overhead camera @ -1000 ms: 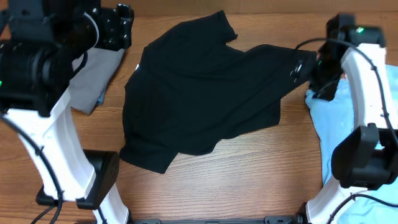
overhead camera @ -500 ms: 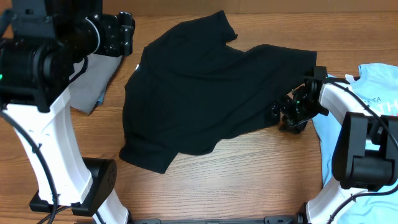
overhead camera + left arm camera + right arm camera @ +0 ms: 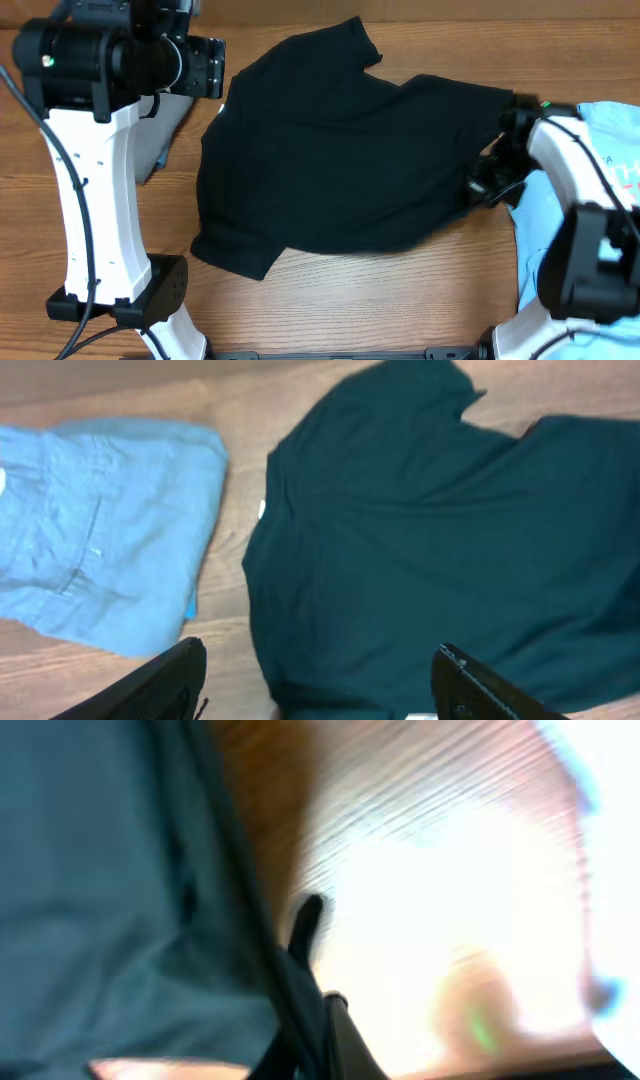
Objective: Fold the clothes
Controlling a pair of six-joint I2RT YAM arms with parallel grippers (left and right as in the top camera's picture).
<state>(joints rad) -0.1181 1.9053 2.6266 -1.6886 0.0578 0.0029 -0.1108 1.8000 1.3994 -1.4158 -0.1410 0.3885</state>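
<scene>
The black T-shirt [image 3: 340, 150] lies spread and rumpled across the middle of the table, a small white label [image 3: 262, 510] at its left edge. My right gripper [image 3: 480, 187] sits at the shirt's right edge, shut on a fold of the black cloth [image 3: 250, 920]; the blurred right wrist view shows the closed gripper [image 3: 322, 1010] with fabric pinched in it. My left gripper [image 3: 207, 66] hangs open above the table's back left. In its wrist view the left gripper [image 3: 320, 680] stands wide over the shirt [image 3: 430, 530], holding nothing.
Grey shorts [image 3: 176, 112] lie folded at the back left, partly under the left arm, and show bluish in the left wrist view [image 3: 100, 530]. A light blue printed tee [image 3: 610, 135] lies at the right edge beneath the right arm. Bare wood runs along the front.
My right gripper came down from the shirt's upper right to its right edge and shut on the cloth, and that side of the shirt has shifted. The left arm swung slightly right, still open.
</scene>
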